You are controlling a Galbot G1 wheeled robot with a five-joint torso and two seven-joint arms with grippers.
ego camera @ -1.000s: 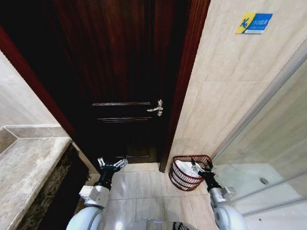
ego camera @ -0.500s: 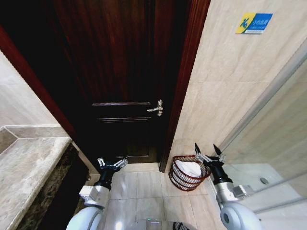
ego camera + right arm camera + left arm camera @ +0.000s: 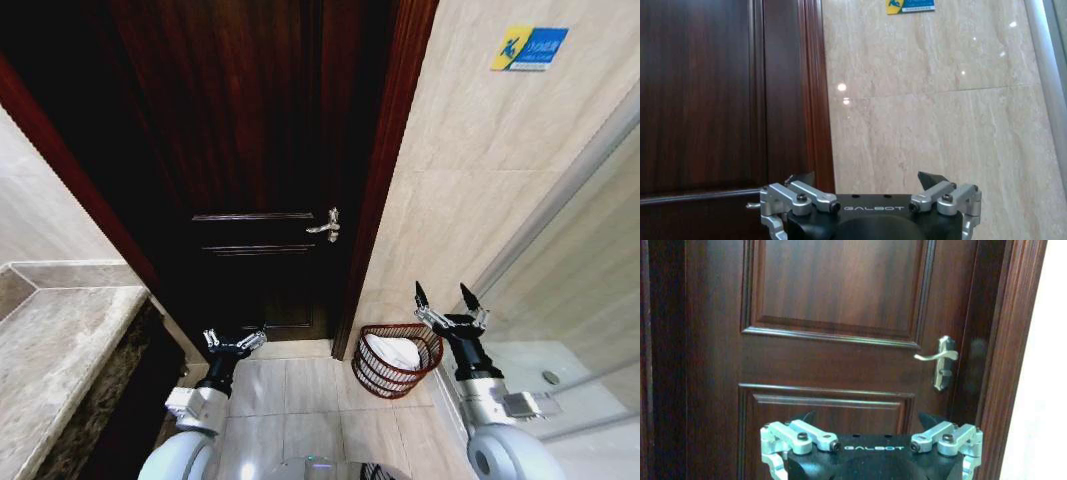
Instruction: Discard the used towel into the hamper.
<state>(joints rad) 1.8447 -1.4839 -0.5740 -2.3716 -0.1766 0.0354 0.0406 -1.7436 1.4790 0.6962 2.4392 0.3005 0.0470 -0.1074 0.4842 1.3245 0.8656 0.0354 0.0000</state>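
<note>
the white crumpled towel (image 3: 393,352) lies inside the small round reddish-brown slatted hamper (image 3: 396,360), which stands on the tiled floor (image 3: 300,400) by the dark wooden door (image 3: 260,150). the right tool (image 3: 447,305) hangs spread wide and empty well above and beside the hamper. the left tool (image 3: 235,341) is parked low before the door, also spread wide.

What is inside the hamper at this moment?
A white towel lies inside the hamper, showing above the rim. Whatever is under the towel is covered. The right gripper is raised beside the hamper, fingers open and empty.
</note>
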